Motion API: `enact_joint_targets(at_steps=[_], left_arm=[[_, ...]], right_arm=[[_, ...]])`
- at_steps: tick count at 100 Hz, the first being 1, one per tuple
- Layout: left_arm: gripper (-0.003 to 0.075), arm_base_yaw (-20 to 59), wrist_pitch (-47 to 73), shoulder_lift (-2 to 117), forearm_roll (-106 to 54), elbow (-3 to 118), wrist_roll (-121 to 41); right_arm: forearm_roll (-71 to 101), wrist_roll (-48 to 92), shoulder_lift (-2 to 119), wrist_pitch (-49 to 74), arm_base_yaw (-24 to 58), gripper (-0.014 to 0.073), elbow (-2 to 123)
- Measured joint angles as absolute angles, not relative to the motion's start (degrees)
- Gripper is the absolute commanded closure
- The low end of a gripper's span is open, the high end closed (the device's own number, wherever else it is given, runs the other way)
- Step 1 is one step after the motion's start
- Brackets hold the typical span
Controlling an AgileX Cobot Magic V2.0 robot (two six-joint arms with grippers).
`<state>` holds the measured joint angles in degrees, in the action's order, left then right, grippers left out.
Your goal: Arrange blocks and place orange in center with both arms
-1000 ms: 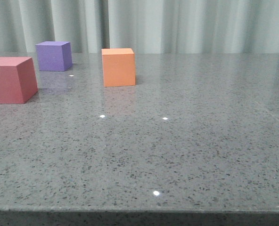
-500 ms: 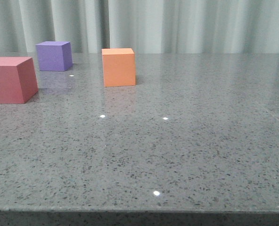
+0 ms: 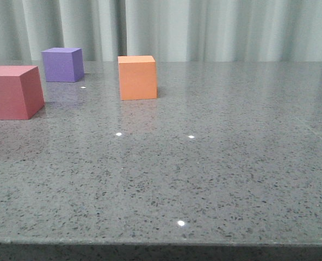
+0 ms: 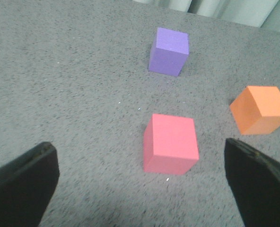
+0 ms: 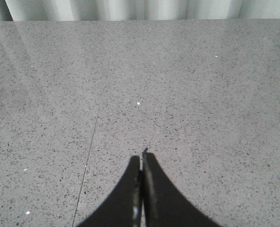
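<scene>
Speckled grey table [image 3: 215, 179], cubes [image 3: 137, 78] at far left, left tool [image 4: 140, 187] spread, right tool [image 5: 141, 165] pressed together

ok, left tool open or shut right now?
Open. In the left wrist view the left tool has its two dark fingers spread wide, with the matte red-pink cube ahead between them, untouched.

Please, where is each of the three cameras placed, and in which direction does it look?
Front view: low at the table's near edge, facing forward toward the curtain; red cube, purple cube and orange cube stand at left; no robot part shows.
Left wrist view: above the table, looking down on all three cubes; the open left gripper frames the red one.
Right wrist view: looking down on bare table; the shut right gripper shows.
Shared: front and left wrist views see the same cubes.
</scene>
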<state>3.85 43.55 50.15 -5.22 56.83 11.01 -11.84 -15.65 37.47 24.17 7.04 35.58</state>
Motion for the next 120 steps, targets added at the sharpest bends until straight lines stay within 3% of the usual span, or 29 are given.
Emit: enact_joint_targets(at_steps=[25,60,96,120], left_arm=[[0.0074,12.0,37.9,63.0,-7.7,61.6,11.0],[0.008,24.7,36.2,87.5,-5.3,82.4,16.1],[0.008,34.7,47.6,109.0,13.8,106.6,31.9],[0.008,36.7,50.0,115.3,15.7,111.0,34.3]], right_arm=[[-11.8,-15.6,37.5,24.2,7.0,0.0663,35.6],[-11.8,-15.6,37.5,24.2,7.0,0.0663,35.6],[-11.8,-15.6,37.5,24.2,7.0,0.0663,35.6],[-11.8,-15.6,37.5,24.2,7.0,0.0663,35.6]])
